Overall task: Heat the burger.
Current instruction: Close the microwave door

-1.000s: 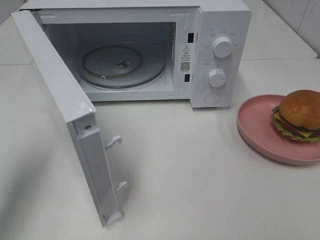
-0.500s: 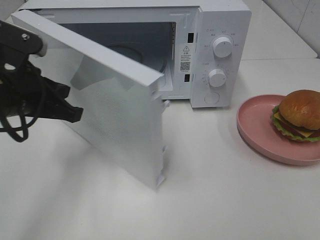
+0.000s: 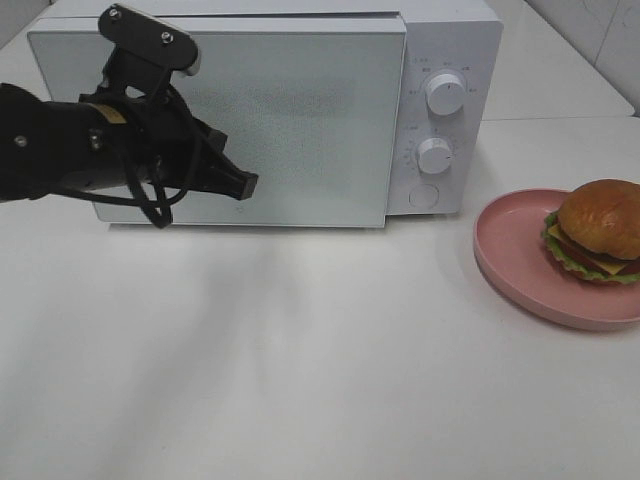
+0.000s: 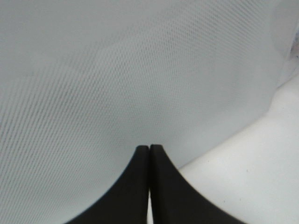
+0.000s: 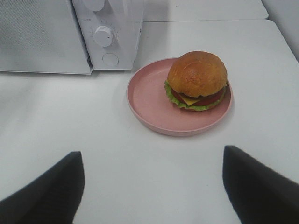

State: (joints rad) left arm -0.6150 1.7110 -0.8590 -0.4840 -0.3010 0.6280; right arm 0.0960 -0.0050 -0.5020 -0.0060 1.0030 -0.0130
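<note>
The burger (image 3: 600, 230) (image 5: 197, 77) sits on a pink plate (image 3: 510, 250) (image 5: 145, 102) at the right of the table, outside the white microwave (image 3: 450, 40). The microwave's door (image 3: 300, 120) is nearly closed, still slightly ajar. My left gripper (image 3: 245, 183) (image 4: 149, 148) is shut, empty, with its tips against the lower middle of the door. My right gripper (image 5: 153, 154) shows only in the right wrist view. It stands wide open and empty above the table, short of the plate and pointing at it.
Two white knobs (image 3: 445, 93) (image 3: 434, 156) and a round button (image 3: 425, 196) sit on the microwave's right panel. The left arm's black body and cables (image 3: 60, 150) stretch across the door's left half. The plate lies partly past the right edge of the exterior view.
The microwave door swung from wide open to nearly closed. My left arm came in from the left behind it and now rests against it. Burger and plate stayed put.
</note>
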